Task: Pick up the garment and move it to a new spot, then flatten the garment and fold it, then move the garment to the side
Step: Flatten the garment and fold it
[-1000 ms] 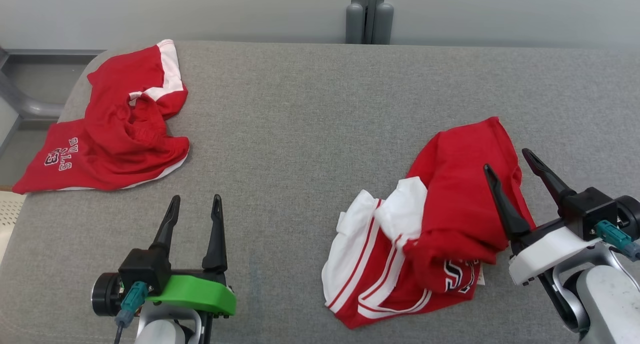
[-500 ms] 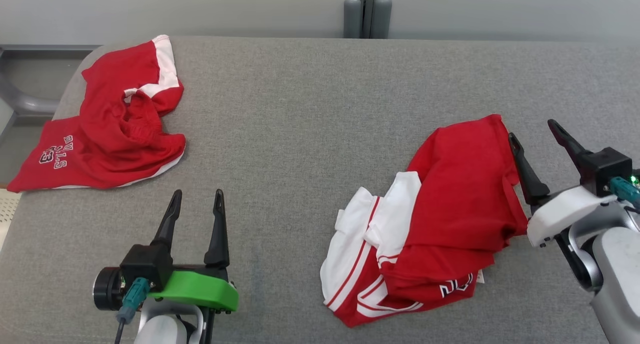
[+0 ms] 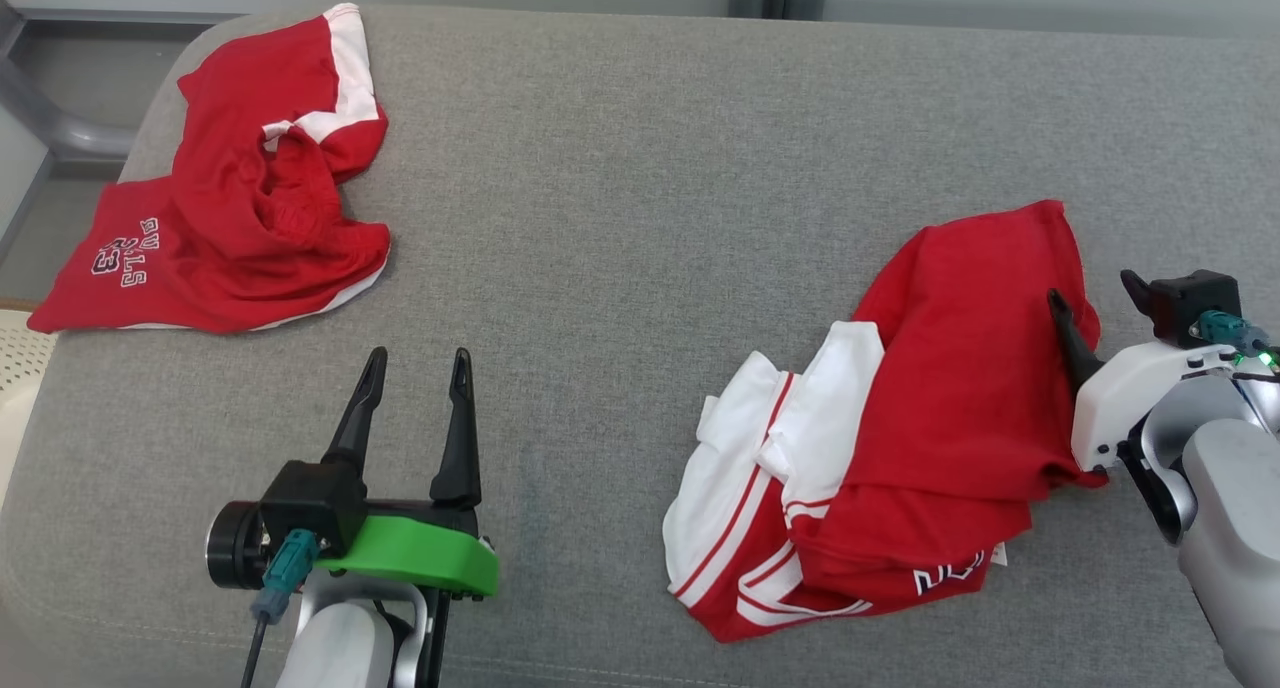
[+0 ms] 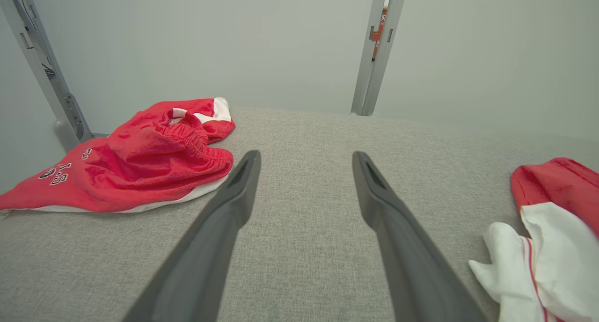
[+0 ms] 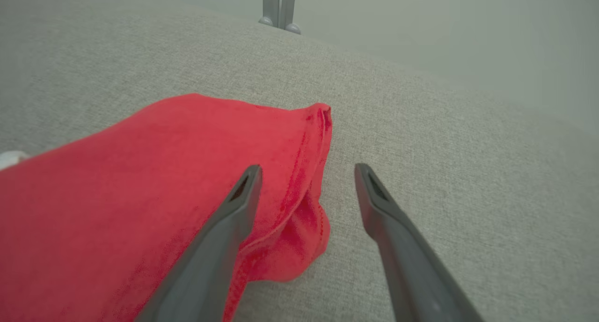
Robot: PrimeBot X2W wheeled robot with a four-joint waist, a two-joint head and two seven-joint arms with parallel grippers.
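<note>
Barely started imo: the crumpled red-and-white garment [image 3: 950, 388] sits unlifted on the tabletop [image 3: 620, 218] with its red edge just between the wide-open right jaws, left jaws wide and empty too, so pickup, flattening, folding and moving aside are all left.

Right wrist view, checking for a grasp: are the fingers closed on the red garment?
No, the right gripper is open, its fingers apart with the hem of the red garment between them.
</note>
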